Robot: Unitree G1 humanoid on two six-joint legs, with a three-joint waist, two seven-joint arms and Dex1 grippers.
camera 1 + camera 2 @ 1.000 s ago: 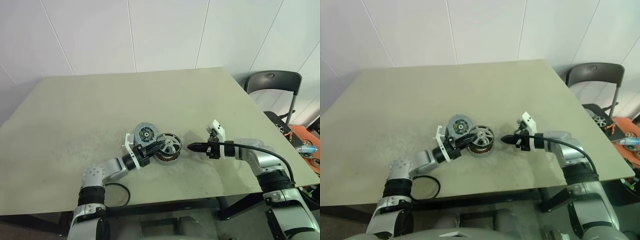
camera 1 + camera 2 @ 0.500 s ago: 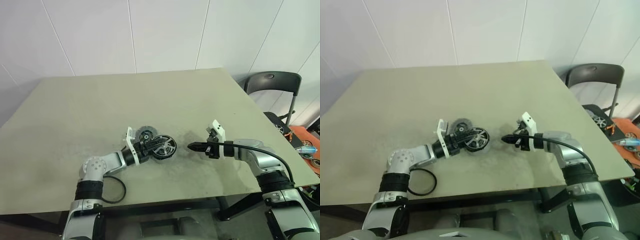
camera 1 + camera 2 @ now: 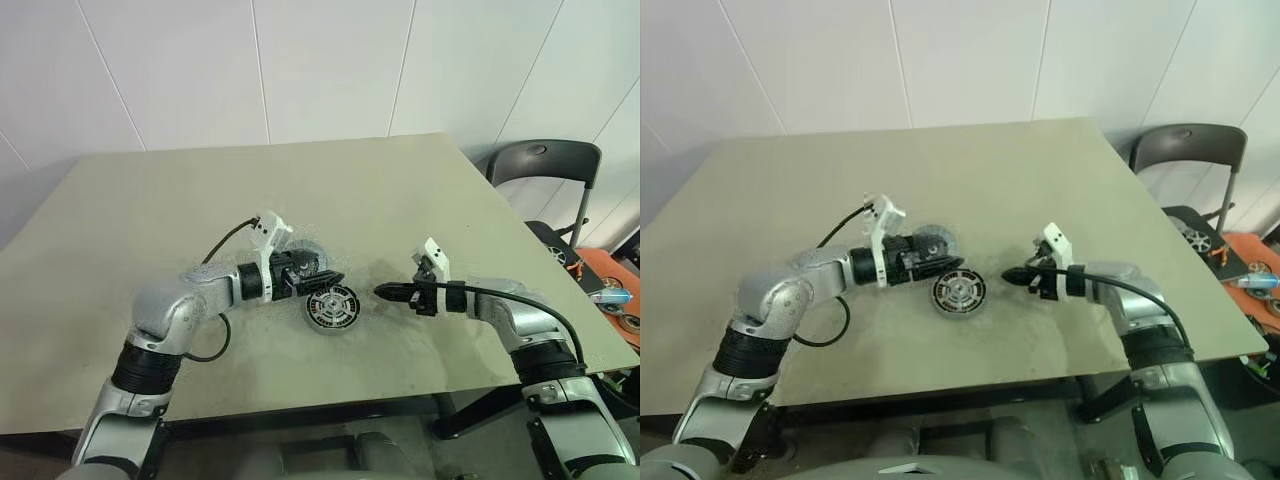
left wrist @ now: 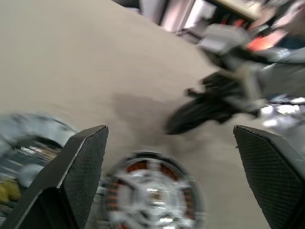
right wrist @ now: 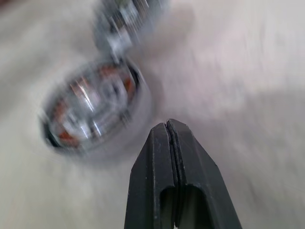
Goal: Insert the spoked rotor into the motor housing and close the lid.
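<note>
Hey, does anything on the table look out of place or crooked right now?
Nothing stands out. The spoked rotor sits flat inside the motor housing, copper coils showing between its spokes. The lid lies just behind it on the table, not fitted yet.

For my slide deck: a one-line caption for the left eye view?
Spoked rotor seated in motor housing; open left pincer above, shut right pincer beside.

free: table (image 3: pixel 420 200) far half | blocked: motor housing (image 3: pixel 331 307), lid (image 3: pixel 936 240) mid-table
</note>
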